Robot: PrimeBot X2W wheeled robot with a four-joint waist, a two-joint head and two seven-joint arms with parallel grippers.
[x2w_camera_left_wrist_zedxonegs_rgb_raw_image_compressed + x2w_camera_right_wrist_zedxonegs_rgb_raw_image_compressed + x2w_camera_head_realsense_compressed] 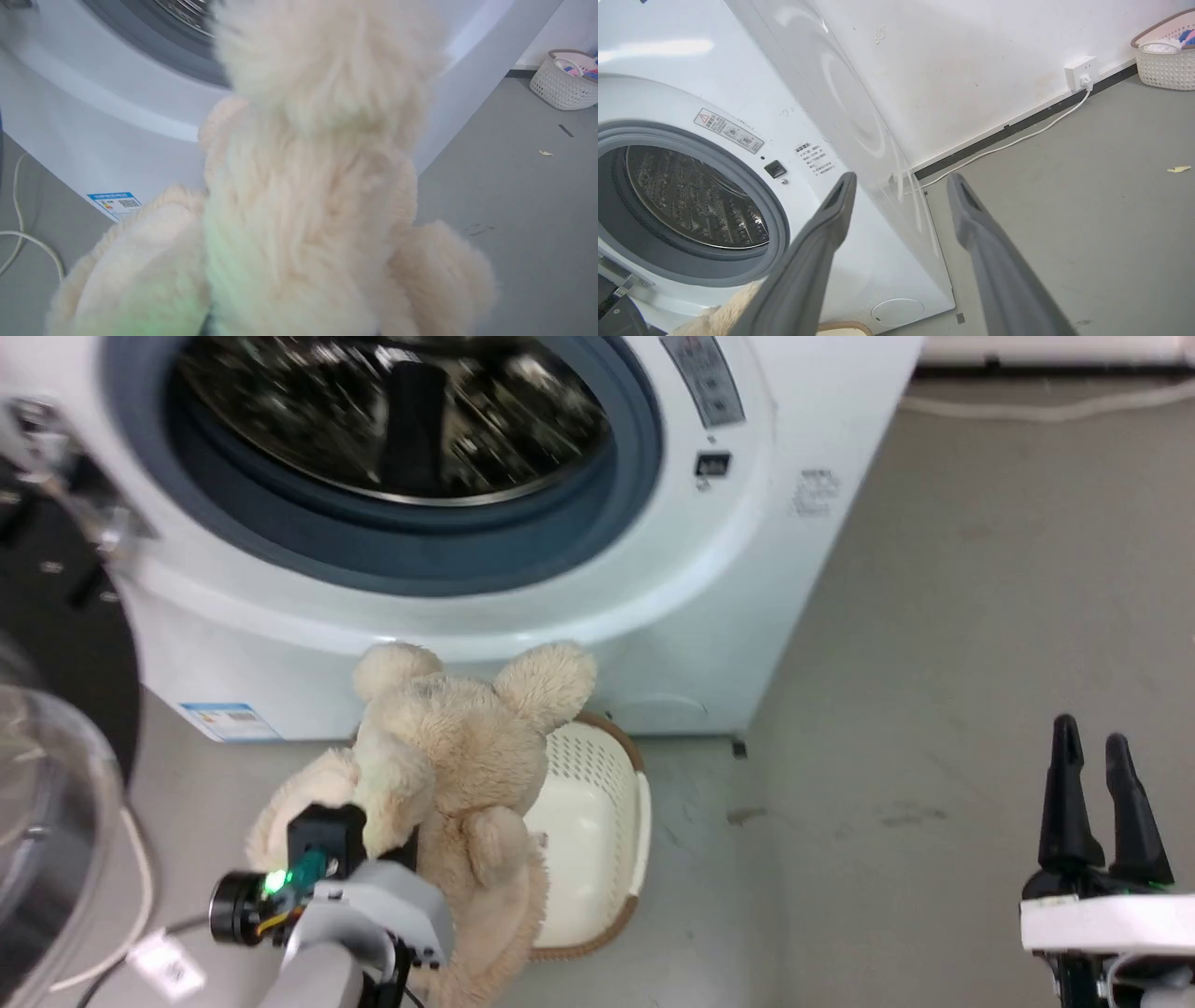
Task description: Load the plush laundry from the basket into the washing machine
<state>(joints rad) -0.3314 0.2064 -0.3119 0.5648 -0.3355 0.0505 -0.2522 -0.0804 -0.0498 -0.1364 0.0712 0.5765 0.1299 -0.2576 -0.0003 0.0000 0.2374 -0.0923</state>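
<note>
Fur is bunching around the left gripper (369, 840), which is clamping the teddy bear (457, 756) with its fingers buried. Light, soft and floppy, the bear is probably handling best held by the torso, not a limb. It is hanging beyond that gripper, above the otherwise bare-looking basket (597, 803); up ahead, the washing machine (653, 616) drum (392, 420) is gaping empty, while the right gripper (1092, 803) is waiting with fingers apart.

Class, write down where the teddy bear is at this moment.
In the head view the teddy bear is lower left of centre, held by the left pincer above the basket, in front of the washing machine.
</note>
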